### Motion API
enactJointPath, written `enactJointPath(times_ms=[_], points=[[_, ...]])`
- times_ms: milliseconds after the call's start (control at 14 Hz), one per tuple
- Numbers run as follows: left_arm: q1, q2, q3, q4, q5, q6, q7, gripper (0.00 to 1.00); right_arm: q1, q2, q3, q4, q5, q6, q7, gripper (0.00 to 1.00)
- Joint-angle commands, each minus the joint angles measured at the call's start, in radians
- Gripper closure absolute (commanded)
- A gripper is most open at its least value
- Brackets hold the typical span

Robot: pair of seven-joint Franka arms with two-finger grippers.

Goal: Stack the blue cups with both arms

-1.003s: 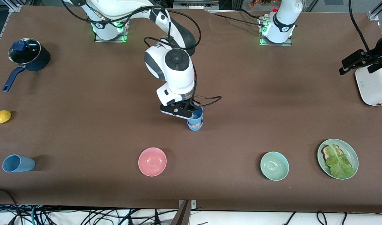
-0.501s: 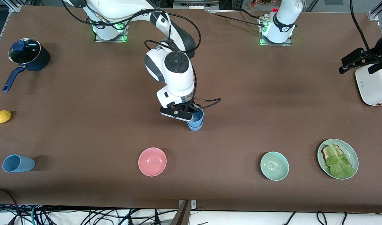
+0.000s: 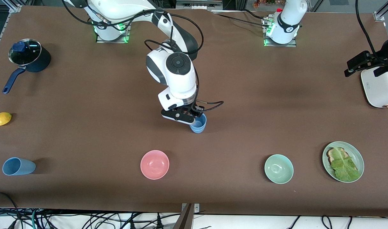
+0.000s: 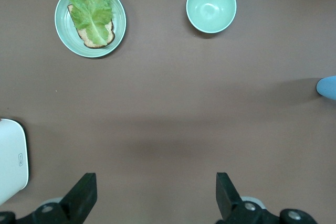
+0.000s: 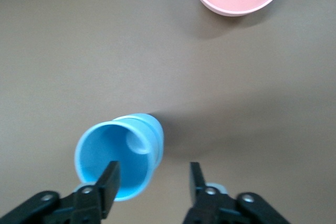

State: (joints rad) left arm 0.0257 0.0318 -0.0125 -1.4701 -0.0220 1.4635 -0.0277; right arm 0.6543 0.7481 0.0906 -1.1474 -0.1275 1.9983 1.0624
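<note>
We see the right claw (image 3: 194, 120) low over mid-counter, fingers spread: in the right wrist view one finger (image 5: 109, 182) sits inside the rim of the nested pair of small light-blue plastic cups (image 3: 198, 124), the other (image 5: 197, 179) outside and apart from the wall, so no pinch. The stack stands upright on the brown counter (image 3: 85, 95), well away from all edges. A third light-blue tumbler (image 3: 18, 166) lies on its side near the front corner at the right arm's end. Pink bowl (image 3: 154, 164) sits nearer the front edge than the stack. Left claw (image 4: 155, 198) is spread wide, holding nothing, over bare counter near the white appliance (image 3: 378, 87); that arm waits.
</note>
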Motion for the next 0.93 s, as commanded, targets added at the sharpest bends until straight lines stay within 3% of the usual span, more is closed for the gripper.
enactJointPath(times_ms=[0,143,215,573,860], points=[[0.002,0.002,0.002,-0.006,-0.013,0.014,0.028,0.00,-0.031,-0.025,0.001,0.035,-0.008,-0.088,-0.071,0.21],[0.002,0.002,0.000,-0.006,-0.013,0.014,0.028,0.00,-0.077,-0.062,0.005,0.032,0.015,-0.143,-0.188,0.13],[-0.001,0.005,0.000,-0.006,-0.013,0.014,0.028,0.00,-0.097,-0.088,-0.002,0.026,0.034,-0.167,-0.237,0.00],[-0.010,0.008,-0.003,-0.004,-0.013,0.014,0.028,0.00,-0.185,-0.309,-0.089,-0.148,0.117,-0.248,-0.531,0.00],[-0.012,0.010,-0.004,-0.004,-0.015,0.028,0.028,0.00,-0.313,-0.444,-0.092,-0.196,0.124,-0.399,-0.688,0.00]])
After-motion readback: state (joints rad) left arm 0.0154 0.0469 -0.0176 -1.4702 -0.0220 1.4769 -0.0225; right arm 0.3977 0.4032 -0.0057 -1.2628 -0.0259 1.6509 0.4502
